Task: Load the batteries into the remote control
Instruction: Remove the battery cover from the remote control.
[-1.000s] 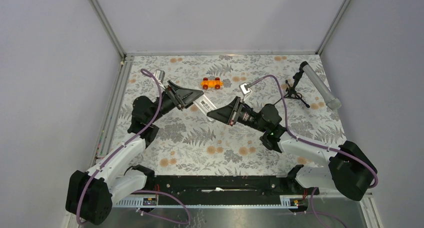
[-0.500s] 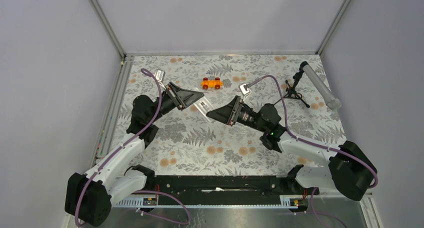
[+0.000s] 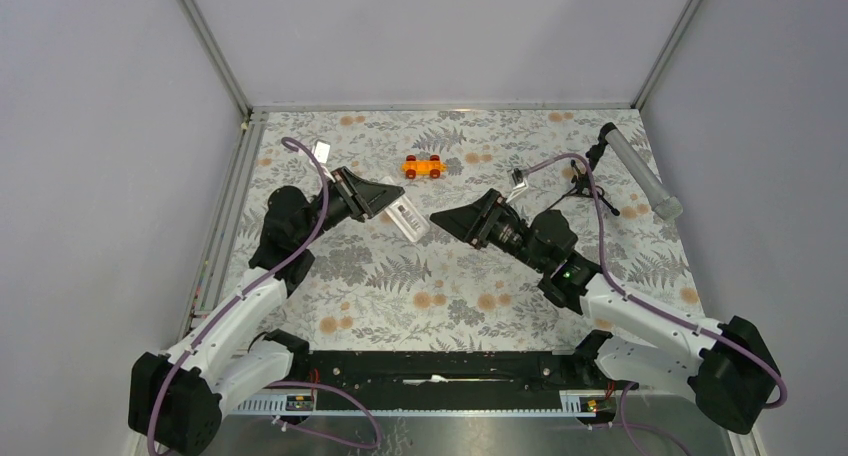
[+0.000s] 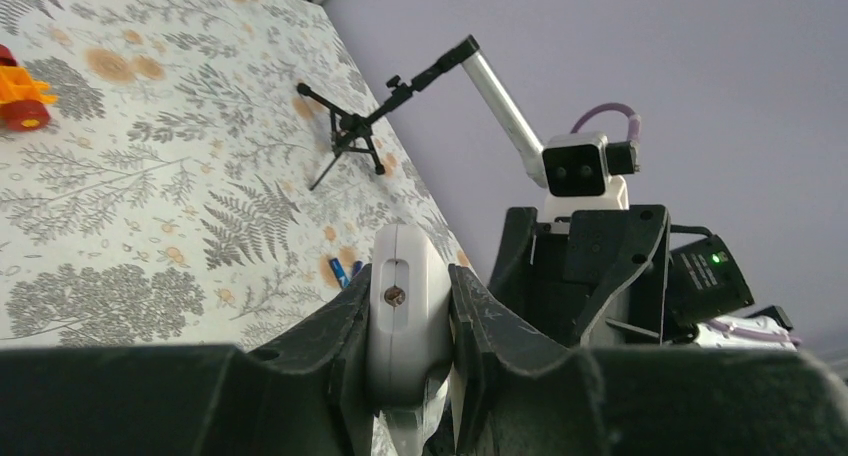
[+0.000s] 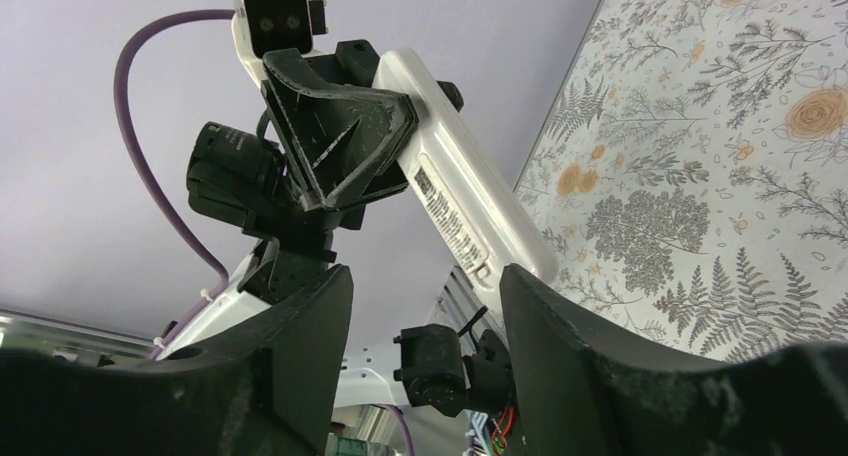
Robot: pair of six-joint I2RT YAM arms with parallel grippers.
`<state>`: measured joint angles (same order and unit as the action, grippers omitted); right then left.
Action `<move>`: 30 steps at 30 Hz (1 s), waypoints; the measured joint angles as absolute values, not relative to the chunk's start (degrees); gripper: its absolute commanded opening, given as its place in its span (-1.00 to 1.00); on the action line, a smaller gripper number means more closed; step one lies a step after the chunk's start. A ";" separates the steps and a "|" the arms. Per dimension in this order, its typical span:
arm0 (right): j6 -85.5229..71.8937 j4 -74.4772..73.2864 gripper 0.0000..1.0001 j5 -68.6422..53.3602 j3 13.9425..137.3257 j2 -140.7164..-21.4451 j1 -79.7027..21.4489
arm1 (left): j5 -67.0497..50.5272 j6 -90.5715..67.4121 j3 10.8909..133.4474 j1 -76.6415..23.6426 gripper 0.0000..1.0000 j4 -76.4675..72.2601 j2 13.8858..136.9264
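Handover step: left pincer (image 3: 396,198) clamped on slim white oblong remote control (image 3: 408,219), aloft nearer the table's far edge; right pincer (image 3: 441,219) apart, empty, just beside it; next, probably move the right pincer back in and close it at the remote control's free end.

Built of white links with black joints. Wired with looping purple cables (image 5: 121,81). Tipped with black wedge-shaped left claw (image 3: 401,202) and right claw (image 3: 437,218); lit green behind the right claw.
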<state>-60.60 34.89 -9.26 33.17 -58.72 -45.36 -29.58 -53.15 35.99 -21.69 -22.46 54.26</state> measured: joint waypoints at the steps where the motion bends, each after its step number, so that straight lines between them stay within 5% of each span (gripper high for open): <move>1: -60.88 34.89 0.18 -9.04 33.15 -58.76 -45.36 | -28.99 -52.90 35.97 -21.69 -1.00 -22.37 54.26; 30: -69.41 41.67 -0.16 -12.93 35.86 -69.41 -45.36 | -22.02 -56.34 35.97 -22.85 -1.00 -23.68 54.87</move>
